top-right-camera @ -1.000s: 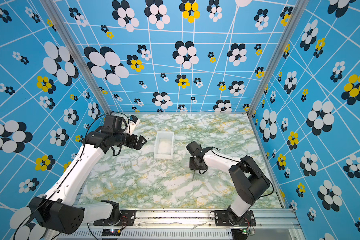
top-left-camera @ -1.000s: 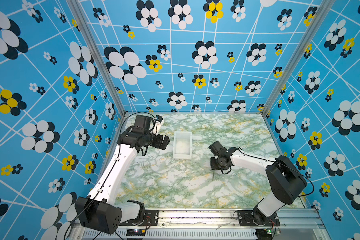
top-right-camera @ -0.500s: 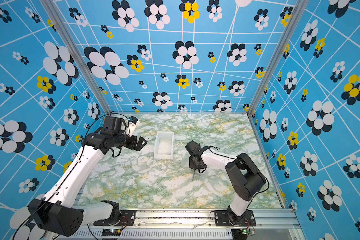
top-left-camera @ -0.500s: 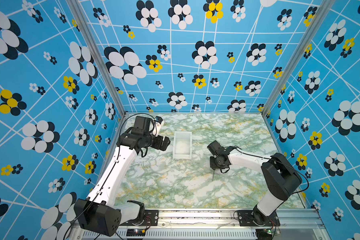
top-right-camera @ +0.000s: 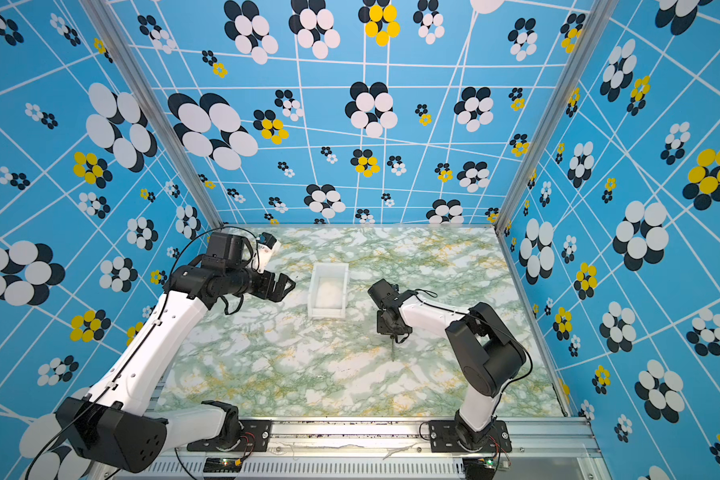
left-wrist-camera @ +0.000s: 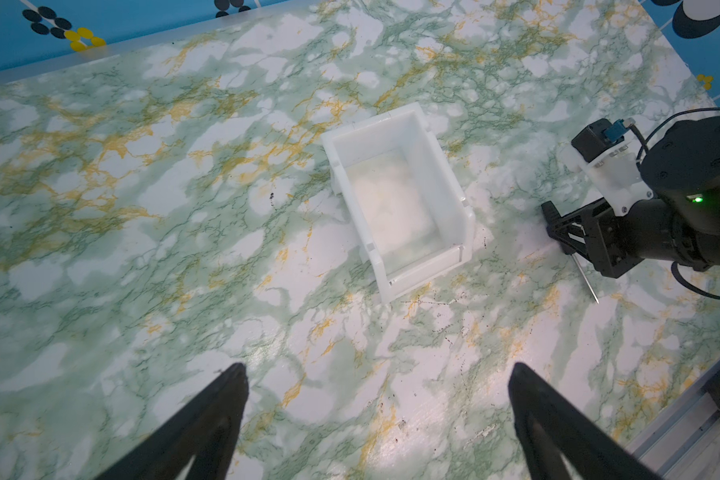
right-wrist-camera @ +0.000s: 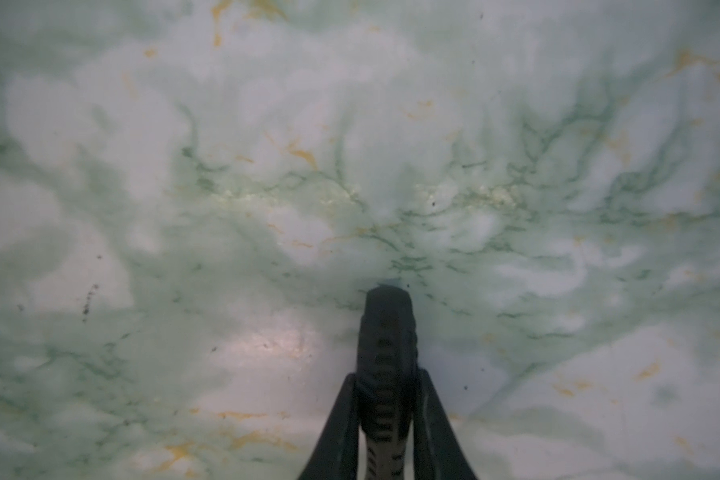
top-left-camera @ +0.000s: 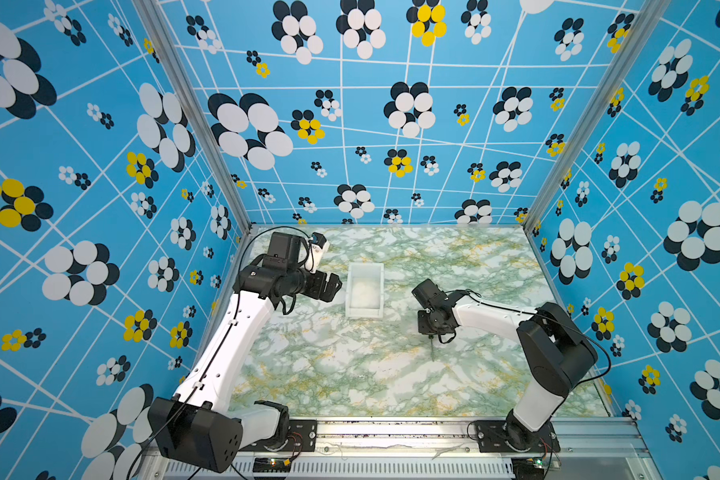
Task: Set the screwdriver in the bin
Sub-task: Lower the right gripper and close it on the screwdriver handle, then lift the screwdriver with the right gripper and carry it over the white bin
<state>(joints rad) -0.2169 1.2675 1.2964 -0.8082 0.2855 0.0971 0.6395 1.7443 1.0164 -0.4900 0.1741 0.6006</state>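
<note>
Black ribbed plastic fills the right claw (right-wrist-camera: 387, 376): its jaws are clenched on the handle of the screwdriver (right-wrist-camera: 385, 332), low over the marbled table (top-left-camera: 329, 365). Whether the tip has cleared the surface I cannot tell. In both top views the thin grey shaft pokes out from under the claw toward the robot's base, its long axis roughly front to back. The bin (top-left-camera: 351, 291) stands apart to this claw's left, a little farther from the base, empty, its long sides running about the same way. The left claw (top-left-camera: 334, 286) hangs released beyond the bin's left side, so the carry leftward likely falls to the right arm.
</note>
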